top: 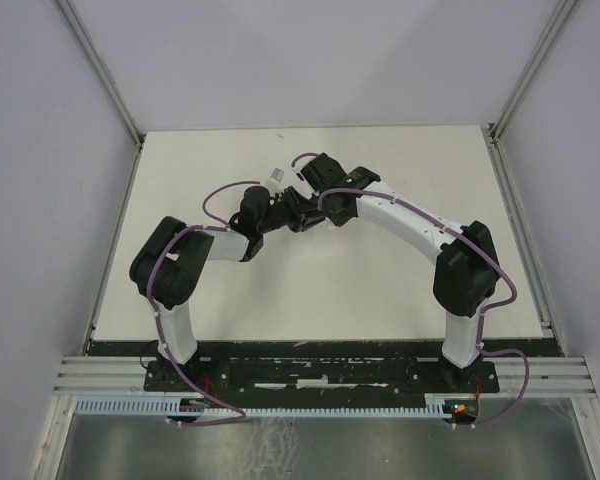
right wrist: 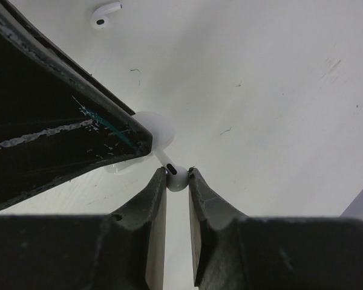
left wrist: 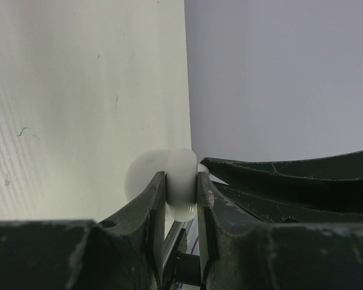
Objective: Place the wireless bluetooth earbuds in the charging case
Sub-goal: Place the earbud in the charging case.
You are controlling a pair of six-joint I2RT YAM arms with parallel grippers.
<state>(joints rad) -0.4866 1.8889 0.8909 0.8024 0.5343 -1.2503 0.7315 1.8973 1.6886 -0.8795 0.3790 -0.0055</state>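
My left gripper (left wrist: 181, 179) is shut on the white rounded charging case (left wrist: 183, 164), which it holds above the table; the open lid (left wrist: 144, 176) shows blurred to its left. The right gripper (right wrist: 177, 173) is shut on the head of a white earbud (right wrist: 176, 180). That earbud's stem points up and left toward the case (right wrist: 159, 128), which the left gripper's dark finger (right wrist: 60, 130) partly covers. Whether the stem tip touches the case I cannot tell. A second white earbud (right wrist: 104, 13) lies loose on the table, beyond the case.
Both arms meet over the middle back of the white table (top: 380, 290). Grey walls with metal frame posts (top: 510, 110) close in the back and sides. The arm bases sit on a black rail (top: 320, 375) at the near edge.
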